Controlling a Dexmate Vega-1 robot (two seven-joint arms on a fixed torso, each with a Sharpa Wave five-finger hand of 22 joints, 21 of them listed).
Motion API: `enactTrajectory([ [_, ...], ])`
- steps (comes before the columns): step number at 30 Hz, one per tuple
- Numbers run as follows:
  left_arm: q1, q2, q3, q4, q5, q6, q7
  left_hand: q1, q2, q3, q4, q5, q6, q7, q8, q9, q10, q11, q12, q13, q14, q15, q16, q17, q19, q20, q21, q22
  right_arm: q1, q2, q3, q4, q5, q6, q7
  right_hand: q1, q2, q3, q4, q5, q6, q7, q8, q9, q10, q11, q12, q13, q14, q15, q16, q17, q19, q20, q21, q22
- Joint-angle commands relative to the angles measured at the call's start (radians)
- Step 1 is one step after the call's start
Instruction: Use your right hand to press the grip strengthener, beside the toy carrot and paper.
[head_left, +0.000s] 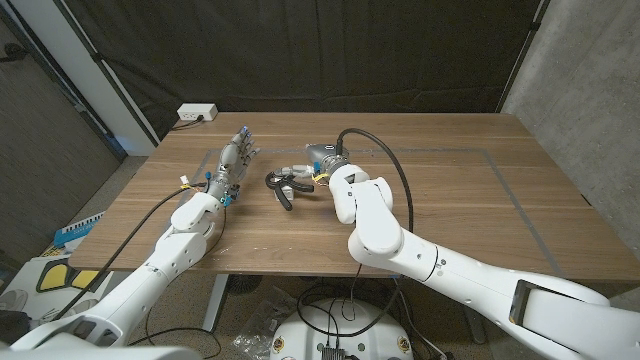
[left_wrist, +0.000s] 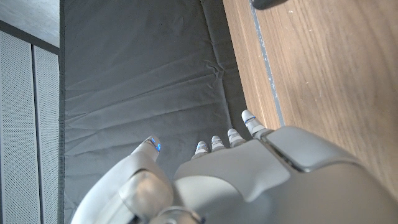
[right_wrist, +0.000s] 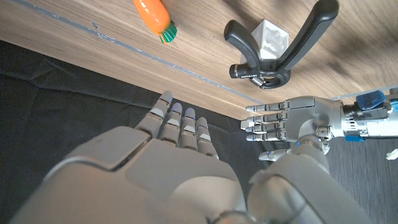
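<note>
One wooden table (head_left: 450, 190), black curtain (head_left: 330, 50) behind.

Head view looks down over the table (head_left: 450, 190) — both wrist views, close behind their hands, share its edge.

grip strengthener (head_left: 283, 187) on table (head_left: 450, 190), between left hand (head_left: 235, 160), right hand (head_left: 322, 160).

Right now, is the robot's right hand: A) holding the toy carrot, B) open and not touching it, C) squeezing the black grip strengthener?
B: the right hand has straight, spread fingers, apart from the grip strengthener and the toy carrot.
</note>
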Motion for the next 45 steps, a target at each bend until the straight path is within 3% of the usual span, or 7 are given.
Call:
enactTrajectory([
  [1,0.002,-0.014,-0.010,0.033,-0.017,-0.020,-0.017,0.007,0.002,0.002,0.007,0.007,-0.082,0.007,0.006,0.003,-0.016,0.004,0.005,0.002,-0.032,-0.010,0.004,0.003,-0.026,-0.002,0.000,0.005,-0.010,0.092,-0.001,0.089,-0.178,0.024,0.182,-0.008,-0.004,-0.009,0.002,0.011,0.000,0.038,0.003,0.002,0.002,0.008,-0.001,0.005,0.006,0.004,0.001,0.004,0.008,0.003,0.002,0.003],
  [6,0.003,-0.014,-0.014,0.040,-0.017,-0.022,-0.015,0.006,0.003,0.001,0.008,0.007,-0.082,0.007,0.006,0.003,-0.016,0.004,0.005,0.002,-0.032,-0.010,0.004,0.003,-0.025,-0.002,0.000,0.005,-0.015,0.141,-0.003,0.142,-0.281,0.045,0.281,0.011,-0.006,-0.012,-0.007,0.024,-0.023,0.056,-0.006,0.003,-0.024,0.020,-0.013,0.006,-0.019,0.022,-0.010,0.002,-0.017,0.016,-0.011,0.002],
  [19,-0.021,-0.031,-0.009,0.091,-0.020,-0.032,-0.038,0.002,0.006,0.002,0.010,0.007,-0.084,0.009,0.005,0.003,-0.018,0.005,0.004,0.002,-0.033,-0.010,0.003,0.003,-0.024,-0.003,-0.001,0.005,-0.066,0.248,0.067,0.228,-0.399,0.112,0.394,0.050,-0.007,-0.015,-0.025,0.043,-0.044,0.080,-0.010,0.003,-0.046,0.051,-0.020,0.007,-0.041,0.046,-0.014,0.002,-0.015,0.028,-0.015,0.001],
  [32,-0.046,-0.041,-0.006,0.132,-0.023,-0.034,-0.059,0.000,0.007,0.002,0.011,0.008,-0.087,0.013,0.004,0.003,-0.024,0.008,0.002,0.002,-0.039,-0.006,0.001,0.003,-0.029,-0.003,-0.004,0.005,-0.059,0.325,0.081,0.320,-0.535,0.187,0.516,0.034,-0.016,-0.033,-0.018,0.050,-0.034,0.083,-0.005,0.004,-0.038,0.061,-0.015,0.009,-0.040,0.055,-0.010,0.004,-0.005,0.032,-0.013,0.002],
  [45,-0.061,-0.047,-0.007,0.167,-0.032,-0.040,-0.090,-0.001,0.007,0.002,0.010,0.008,-0.088,0.017,0.004,0.003,-0.030,0.015,0.000,0.002,-0.047,0.001,-0.001,0.002,-0.036,0.000,-0.008,0.005,-0.057,0.386,0.082,0.395,-0.584,0.210,0.523,0.011,-0.013,-0.048,-0.004,0.058,-0.031,0.083,-0.004,0.004,-0.030,0.069,-0.011,0.010,-0.039,0.064,-0.007,0.006,-0.007,0.032,-0.015,0.003],
])
